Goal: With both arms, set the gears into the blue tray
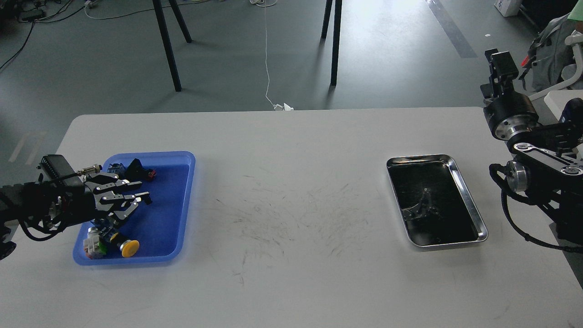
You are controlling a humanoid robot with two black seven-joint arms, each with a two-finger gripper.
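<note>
Fingers (139, 197) of left gripper (132, 197) spread apart above blue tray (182, 200), nothing seen between them | gears not visible anywhere, too small to tell | right gripper (501, 64) raised beside table (291, 182) edge, its opening unclear | steel tray (469, 200) right.

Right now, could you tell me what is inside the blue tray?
Inside the blue tray I can see a yellow-capped push-button, a red-capped one and a white-green switch. The left end effector hovers above and covers part of the tray; no gears are discernible.
</note>
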